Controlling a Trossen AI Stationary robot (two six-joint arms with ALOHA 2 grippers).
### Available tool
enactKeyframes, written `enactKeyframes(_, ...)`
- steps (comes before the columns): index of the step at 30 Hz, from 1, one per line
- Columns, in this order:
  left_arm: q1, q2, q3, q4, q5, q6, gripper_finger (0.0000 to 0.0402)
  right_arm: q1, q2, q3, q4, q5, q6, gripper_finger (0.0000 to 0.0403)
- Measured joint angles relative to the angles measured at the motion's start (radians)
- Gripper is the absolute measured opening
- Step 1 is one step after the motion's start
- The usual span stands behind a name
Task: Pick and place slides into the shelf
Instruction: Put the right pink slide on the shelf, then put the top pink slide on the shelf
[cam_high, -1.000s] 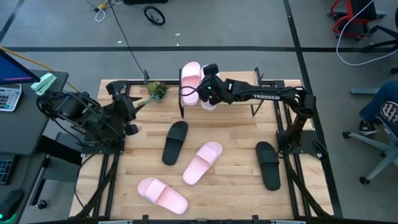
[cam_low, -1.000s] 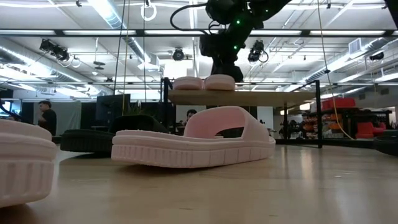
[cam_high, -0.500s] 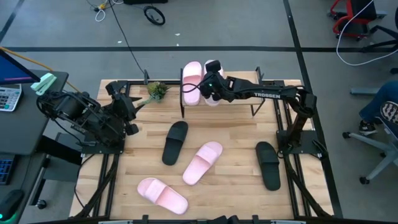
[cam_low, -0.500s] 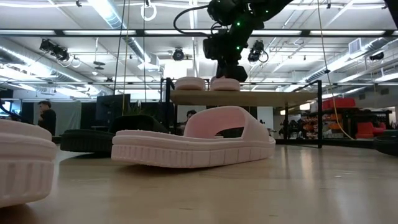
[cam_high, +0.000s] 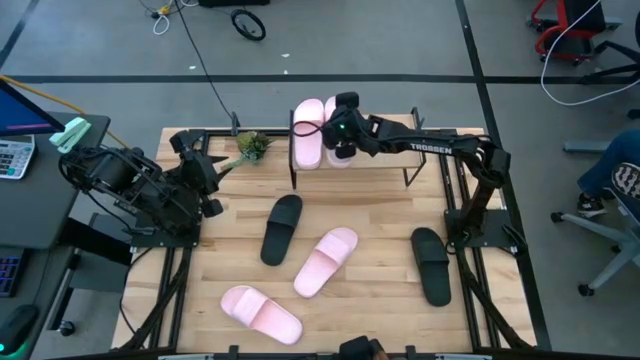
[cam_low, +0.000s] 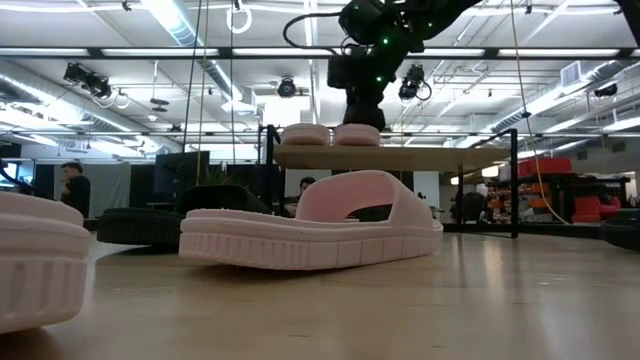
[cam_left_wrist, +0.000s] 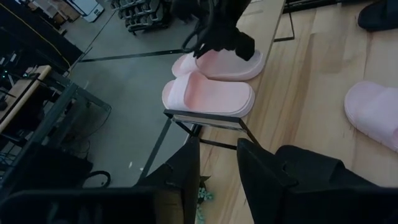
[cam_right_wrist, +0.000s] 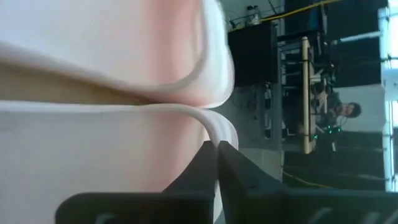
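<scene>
You have two pale pink slides on the shelf now, lying side by side on its light top board at the far edge of the desk. The first shelved slide sits clear on the outer side; the second shelved slide lies touching it, mostly hidden under your right gripper in the high view.

Your right arm reaches across the shelf and hangs directly over that second slide. In the right wrist view its fingers are drawn close together with almost no gap, and the strap edge of the slide sits right at them. The low view shows the slide's sole flat on the board, so I judge it placed, but you cannot tell for certain whether the fingers pinch the strap or have let go.

Your left gripper waits at the left edge of the desk, its fingers narrow and holding nothing.

Four slides are left on the desk: a black slide near the middle, a pink slide just beside it, another pink slide near the front edge, and a second black slide on the right side. By my count you are about a third through.
</scene>
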Motion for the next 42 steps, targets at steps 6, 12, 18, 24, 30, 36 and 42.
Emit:
enactKeyframes(6, 0.0, 0.0, 0.0, 0.0, 0.0, 0.001, 0.0118, 0.001, 0.0, 0.0, 0.021, -0.001, 0.017, 0.004)
enactKeyframes(12, 0.0, 0.0, 0.0, 0.0, 0.0, 0.001, 0.012, 0.001, 0.0, 0.0, 0.021, 0.0, 0.053, 0.0062)
enactKeyframes(18, 0.0, 0.0, 0.0, -0.001, 0.0, -0.036, 0.0113, 0.019, 0.0, 0.001, 0.017, 0.019, 0.059, 0.0068)
enactKeyframes(24, 0.0, 0.0, 0.0, -0.023, 0.001, -0.058, 0.0116, 0.049, -0.001, 0.001, -0.004, 0.063, 0.122, 0.0069)
enactKeyframes(30, 0.0, 0.0, 0.0, -0.024, 0.001, -0.087, 0.0116, 0.111, -0.002, 0.001, -0.118, 0.094, 0.219, 0.0068)
enactKeyframes(36, -0.002, 0.0, 0.0, -0.024, 0.001, -0.19, 0.011, 0.26, -0.015, 0.001, -0.276, 0.329, 0.313, 0.0064)
enactKeyframes(42, -0.002, 0.0, 0.0, -0.022, 0.016, -0.203, 0.0116, 0.48, -0.053, 0.001, -0.342, 0.35, 0.514, 0.0064)
